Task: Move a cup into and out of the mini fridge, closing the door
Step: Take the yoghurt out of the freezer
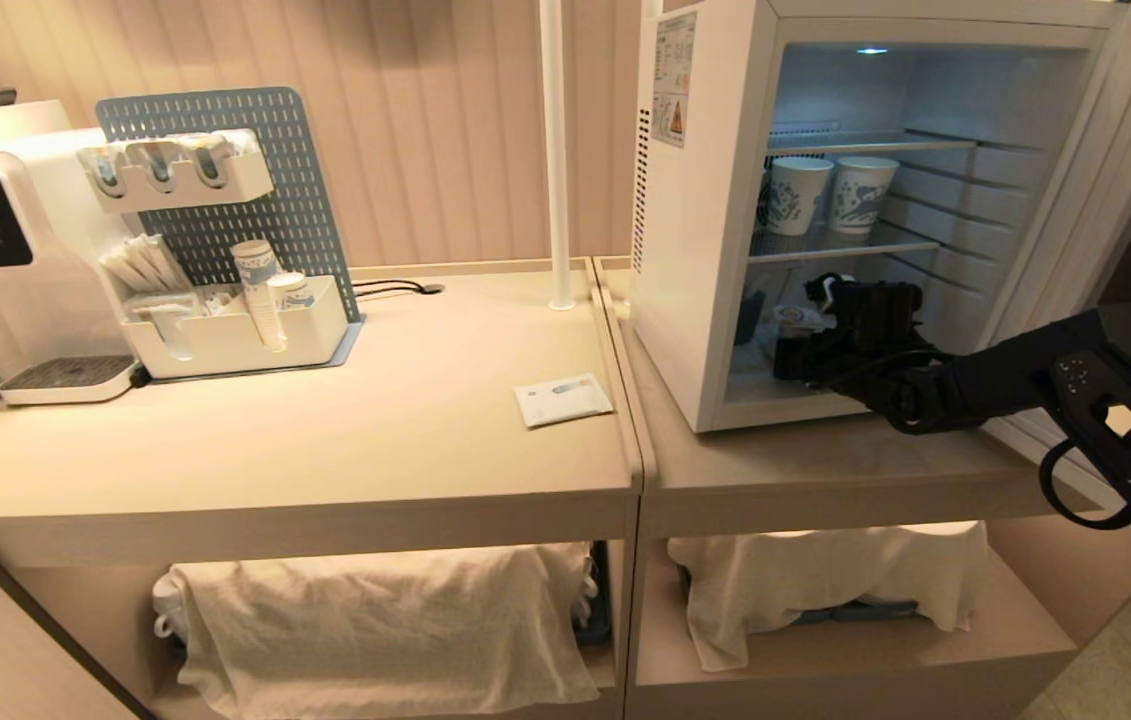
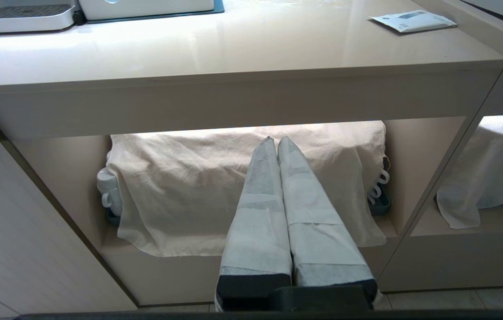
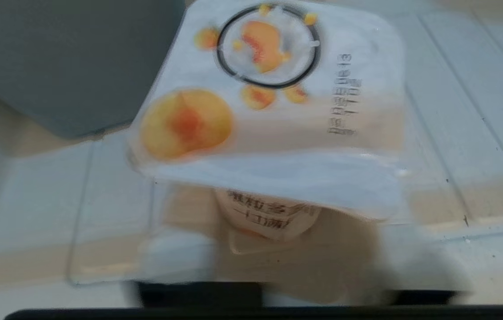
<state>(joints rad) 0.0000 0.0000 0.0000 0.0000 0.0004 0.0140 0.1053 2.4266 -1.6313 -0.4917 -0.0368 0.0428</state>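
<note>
Head view shows us a beige counter [image 1: 325, 420] before a ribbed wall, the mini fridge [image 1: 695, 250] standing open. Our right gripper [image 1: 805, 335] reaches inside, where the cup [image 3: 269, 106] sits (grip unclear); our left gripper [image 2: 275, 142] is clenched, parked low.

- The cup [image 3: 273, 102]: glossy foil-like lid, smooth, blurred; probably a plastic body.
- The mini fridge [image 1: 695, 250]: smooth white casing, thin wire shelves.
- Countertop [image 1: 325, 420]: smooth, faintly sheened.
- Cloth [image 2: 180, 186]: soft, matt, woven.
- Left gripper [image 2: 276, 146]: fingers wrapped in matt tape.
</note>
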